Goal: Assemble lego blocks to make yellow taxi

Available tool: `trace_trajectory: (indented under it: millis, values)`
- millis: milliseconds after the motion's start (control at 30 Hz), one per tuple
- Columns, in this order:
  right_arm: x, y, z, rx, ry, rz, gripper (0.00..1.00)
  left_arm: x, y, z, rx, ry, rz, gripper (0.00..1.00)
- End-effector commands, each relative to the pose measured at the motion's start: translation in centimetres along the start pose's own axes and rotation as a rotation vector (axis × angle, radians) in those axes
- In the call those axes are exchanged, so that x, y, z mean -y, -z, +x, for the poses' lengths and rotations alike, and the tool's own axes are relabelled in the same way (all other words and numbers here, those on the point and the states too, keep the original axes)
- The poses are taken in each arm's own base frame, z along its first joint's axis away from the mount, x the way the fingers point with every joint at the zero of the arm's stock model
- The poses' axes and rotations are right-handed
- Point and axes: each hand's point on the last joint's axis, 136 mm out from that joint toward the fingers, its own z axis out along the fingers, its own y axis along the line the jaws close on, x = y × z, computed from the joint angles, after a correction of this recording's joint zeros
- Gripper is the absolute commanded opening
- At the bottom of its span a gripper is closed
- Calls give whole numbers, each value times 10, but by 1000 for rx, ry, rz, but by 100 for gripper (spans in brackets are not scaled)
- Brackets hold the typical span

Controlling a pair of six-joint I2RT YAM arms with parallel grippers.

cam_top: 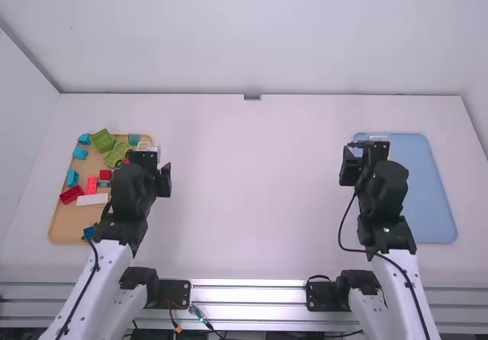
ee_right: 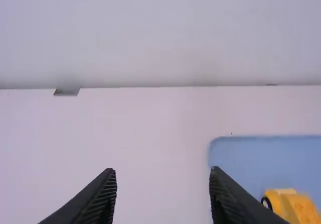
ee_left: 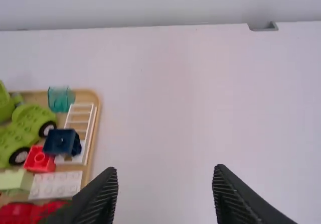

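On blue tray (ee_right: 238, 156), yellow vehicle (ee_right: 301, 209) sat | left gripper (ee_left: 165, 170), right gripper (ee_right: 162, 171) gaped, empty | likely final check; wanted no nudging.

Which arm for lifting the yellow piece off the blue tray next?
Right, probably: the right gripper is open near the blue tray and yellow piece; the left gripper is by the tan tray.

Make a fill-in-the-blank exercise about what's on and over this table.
The tray under the yellow piece is coloured ____.
The tan tray is on the robot's ____ side.
The ladder-like piece there is coloured ____.
The left gripper and right gripper are not shut but ____.

Missing words: blue; left; white; open.
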Motion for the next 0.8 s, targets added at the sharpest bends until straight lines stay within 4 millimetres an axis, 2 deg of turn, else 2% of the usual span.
trace_trajectory:
  millis: [0,233,567,700,767]
  values:
    - [1,7,12,9,-12,4,43,0,6,12,9,6,1,44]
    - [0,19,55,9,-12,4,26,0,13,57,9,6,1,27]
    - [-1,25,104,9,-12,4,7,1,12,107,9,6,1,8]
    - [-1,24,122,9,-12,4,0,1,17,92,78,6,1,1]
    - [-1,24,128,9,-12,4,0,1,19,87,104,6,1,0]
